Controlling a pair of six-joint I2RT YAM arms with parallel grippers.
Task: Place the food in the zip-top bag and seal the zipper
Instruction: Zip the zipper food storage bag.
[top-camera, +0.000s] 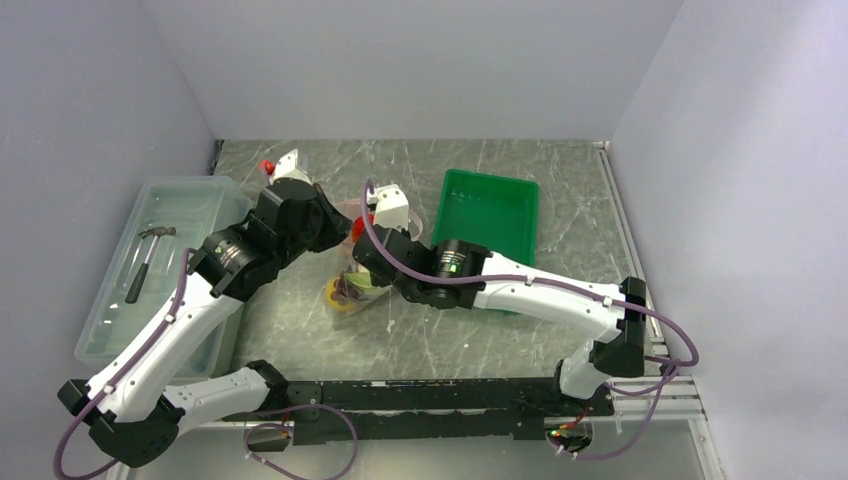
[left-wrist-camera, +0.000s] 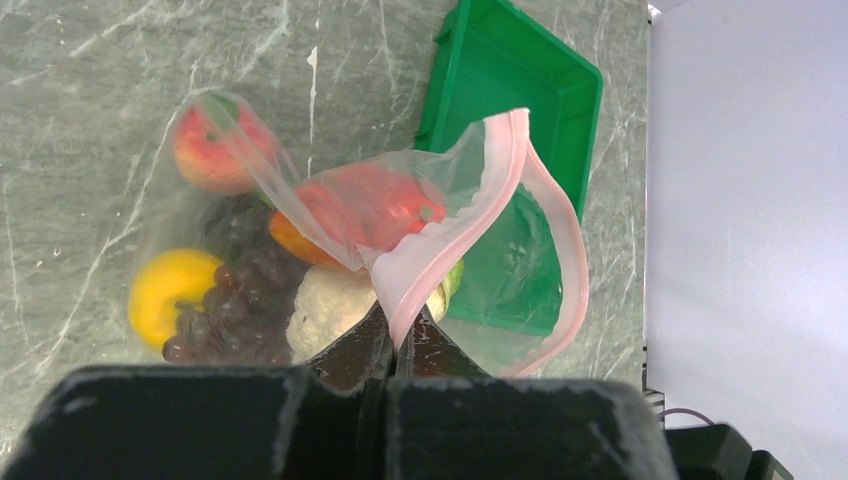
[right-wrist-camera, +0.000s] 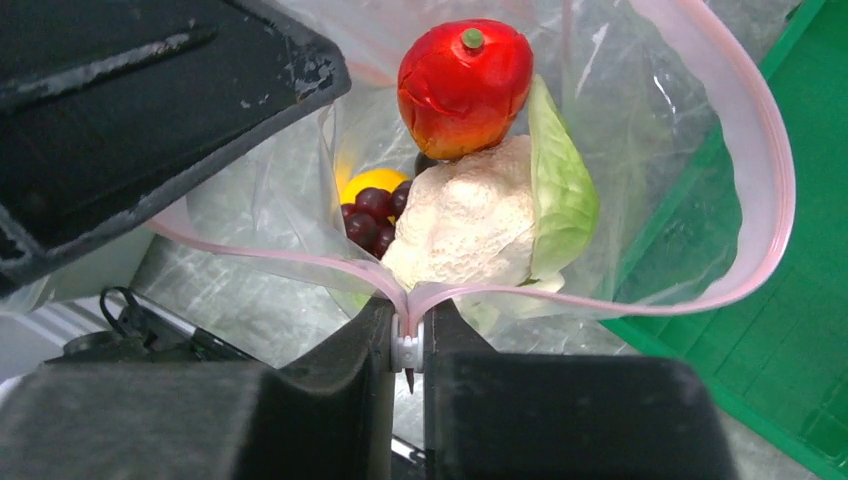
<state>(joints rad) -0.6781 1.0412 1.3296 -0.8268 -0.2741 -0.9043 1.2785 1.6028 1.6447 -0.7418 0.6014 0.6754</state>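
The clear zip-top bag (left-wrist-camera: 250, 215) hangs between both grippers over the table, its mouth open. Inside lie the food pieces: red tomato-like piece (right-wrist-camera: 462, 88), pale green-white leafy vegetable (right-wrist-camera: 470, 225), dark purple grapes (right-wrist-camera: 368, 215), orange-yellow fruit (left-wrist-camera: 168, 290) and a pink-red piece (left-wrist-camera: 210, 150). My left gripper (left-wrist-camera: 400, 335) is shut on one end of the pink zipper strip (left-wrist-camera: 470, 215). My right gripper (right-wrist-camera: 408, 335) is shut on the white zipper slider (right-wrist-camera: 407, 352) at the other end of the strip (right-wrist-camera: 760, 200). In the top view both grippers (top-camera: 340, 235) meet over the bag (top-camera: 350, 290).
A green tray (top-camera: 487, 215) stands right of the bag and shows behind it in both wrist views (left-wrist-camera: 520, 80). A large translucent bin (top-camera: 165, 255) holding a hammer (top-camera: 145, 260) stands at the left. Walls close in on three sides.
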